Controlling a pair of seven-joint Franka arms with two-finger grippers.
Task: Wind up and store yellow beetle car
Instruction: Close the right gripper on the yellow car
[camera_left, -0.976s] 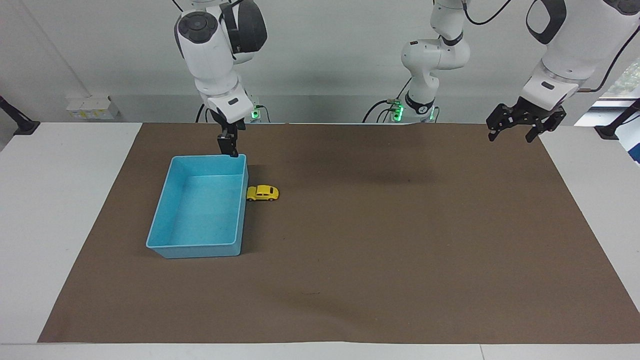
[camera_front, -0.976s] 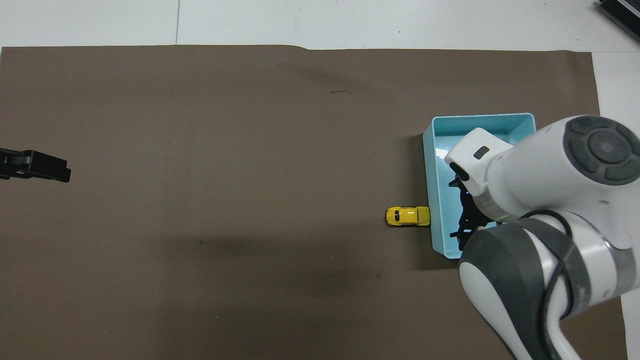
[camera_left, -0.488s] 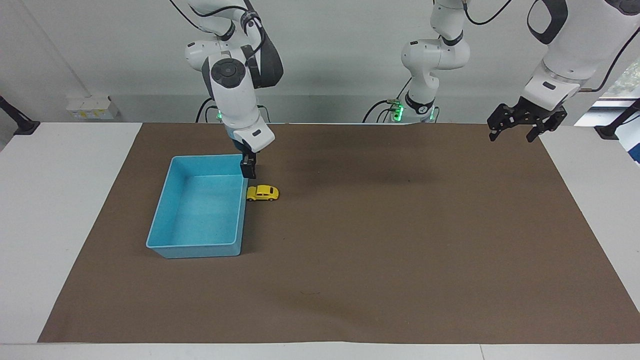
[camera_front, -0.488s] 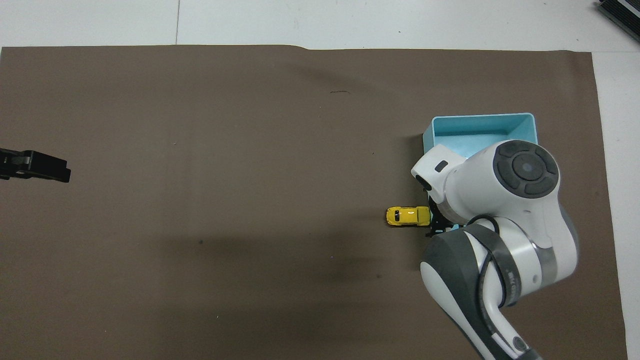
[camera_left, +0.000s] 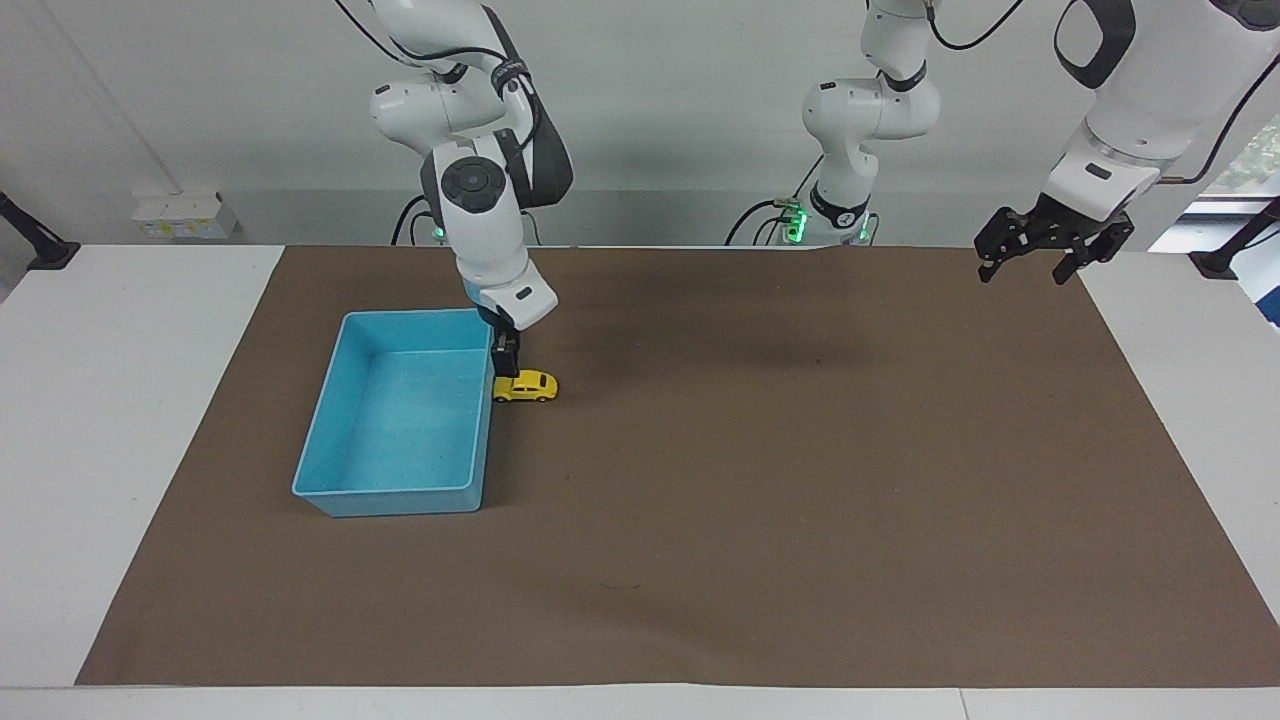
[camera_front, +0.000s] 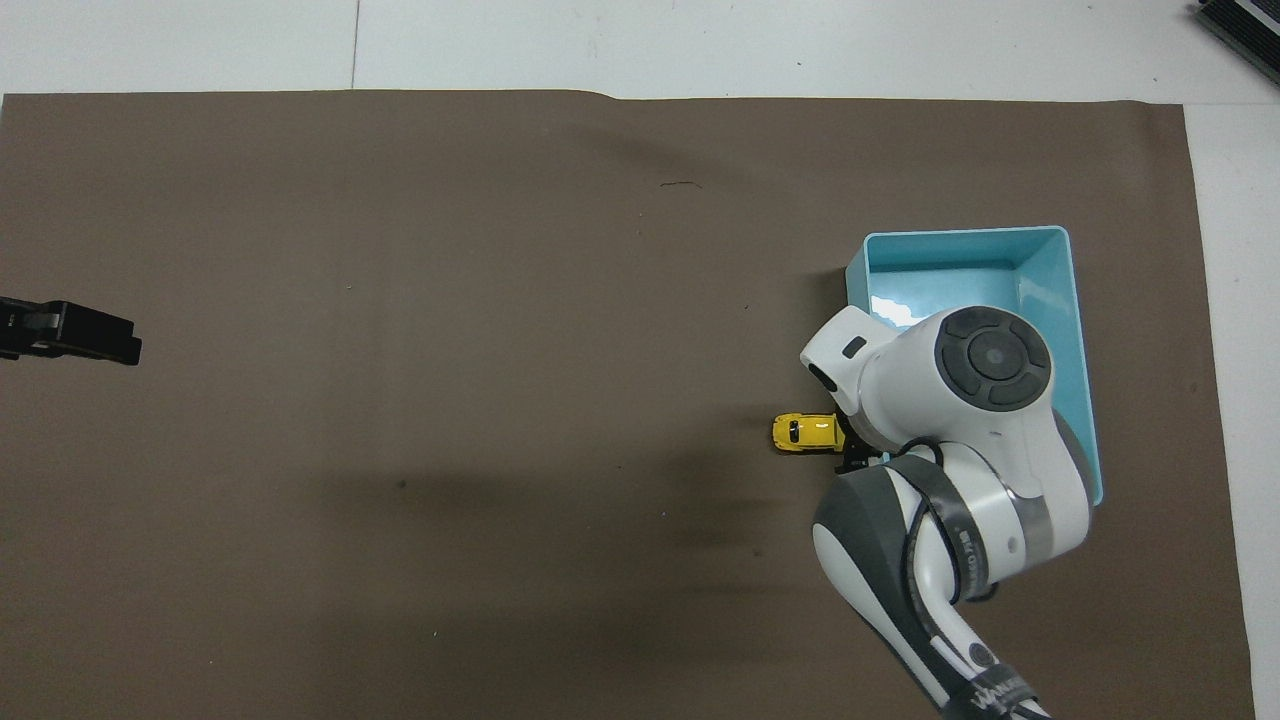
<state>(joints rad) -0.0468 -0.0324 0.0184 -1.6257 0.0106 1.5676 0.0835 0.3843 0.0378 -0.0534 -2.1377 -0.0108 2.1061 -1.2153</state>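
Right gripper (camera_left: 507, 366) has moved off the blue bin (camera_left: 330, 478) corner and come down w/ jaws open over the yellow car (camera_left: 526, 386), at the end by the bin; contact unclear. Car hasn't moved: on the brown mat (camera_left: 760, 520), just beside the bin wall on the side toward the left arm. Left gripper (camera_left: 1032, 262) waits open, raised over the mat edge, same spot as before.

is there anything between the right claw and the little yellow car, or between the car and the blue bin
Nothing visible blocks either. The right claw, open, hangs directly over the yellow beetle car at the end nearest the blue bin. The car sits right beside the bin; only the bin's own wall separates them.
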